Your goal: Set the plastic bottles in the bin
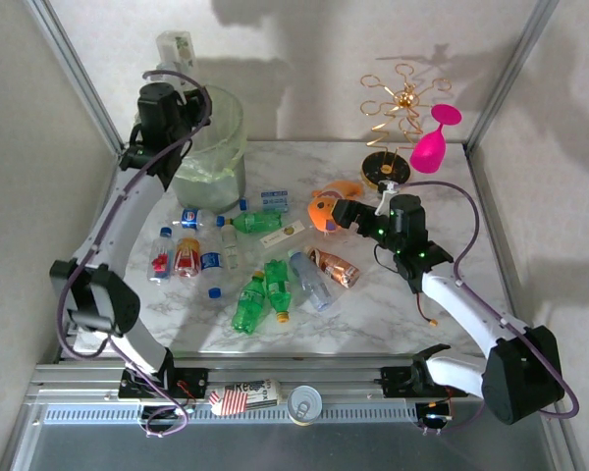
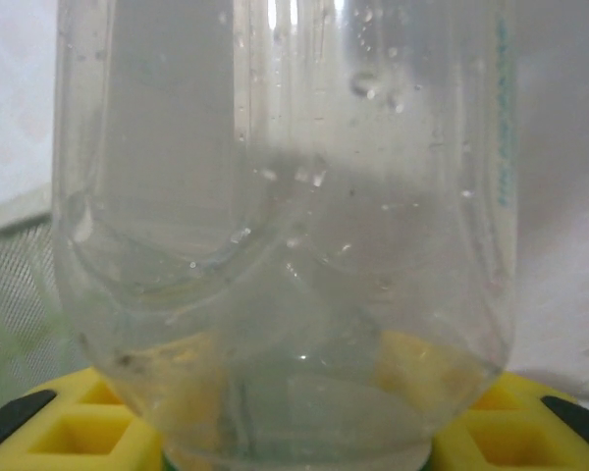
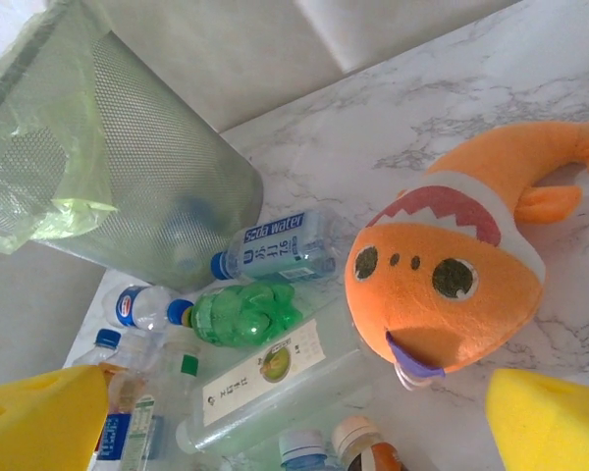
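**Bin**: one. Round, grey-green, with a pale green liner, at the far left of the counter.

**Plastic bottles**, loose: twelve by my count, though several overlap. All lie on their sides in a cluster between the bin and the counter's middle.
- Three green bottles.
- One brown-labelled bottle.
- The others are clear, with blue, red or white labels.

**Held bottle**: one, clear. The left jaws are clamped on it, high at the bin's left side. I cannot tell whether it is over the rim or just behind it.


**Fish toy**: one, orange.

**Pink goblet**: one, leaning on the one gold wire stand.

**Right jaws**: spread wide and empty, well above the counter just beside the fish toy.

**Differences between views**
- The left wrist view brings the held bottle close. Droplets cling inside its wall, and yellow pads press its lower end. From overhead those droplets are too small to see.
- The right wrist view makes "Soda water" readable on the soda-water bottle, which lies just beside the foot of the bin. It also shows the bin's mesh wall and the toy's teeth.
- The overhead view gives the full count.
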`<action>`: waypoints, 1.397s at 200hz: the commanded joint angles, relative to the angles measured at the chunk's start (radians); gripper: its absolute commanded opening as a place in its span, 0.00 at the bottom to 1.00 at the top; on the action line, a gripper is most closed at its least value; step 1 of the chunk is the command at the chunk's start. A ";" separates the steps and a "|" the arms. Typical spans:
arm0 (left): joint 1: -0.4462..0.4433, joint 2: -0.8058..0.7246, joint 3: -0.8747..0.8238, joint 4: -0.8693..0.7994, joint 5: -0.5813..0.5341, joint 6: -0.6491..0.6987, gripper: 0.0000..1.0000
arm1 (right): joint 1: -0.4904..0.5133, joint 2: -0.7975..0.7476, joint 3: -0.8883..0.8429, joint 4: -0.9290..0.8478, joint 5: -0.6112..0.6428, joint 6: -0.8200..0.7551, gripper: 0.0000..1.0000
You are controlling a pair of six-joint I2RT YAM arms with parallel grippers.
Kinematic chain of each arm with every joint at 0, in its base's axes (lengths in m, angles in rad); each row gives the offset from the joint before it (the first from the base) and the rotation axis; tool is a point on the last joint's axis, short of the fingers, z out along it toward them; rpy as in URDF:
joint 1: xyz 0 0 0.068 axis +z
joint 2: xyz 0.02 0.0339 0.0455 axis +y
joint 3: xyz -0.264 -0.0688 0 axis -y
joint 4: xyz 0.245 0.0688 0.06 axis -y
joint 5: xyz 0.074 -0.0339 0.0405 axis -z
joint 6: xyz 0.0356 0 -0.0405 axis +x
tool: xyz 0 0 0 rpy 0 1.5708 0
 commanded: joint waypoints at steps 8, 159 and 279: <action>0.015 0.066 0.045 -0.149 -0.073 0.022 0.00 | -0.002 -0.038 -0.022 -0.001 0.039 -0.022 0.99; 0.029 0.041 0.035 -0.168 -0.068 -0.024 1.00 | -0.001 -0.014 -0.018 -0.032 0.081 -0.010 0.99; -0.258 -0.416 -0.528 0.354 0.098 -0.201 1.00 | -0.109 0.158 0.094 -0.250 0.290 -0.005 0.99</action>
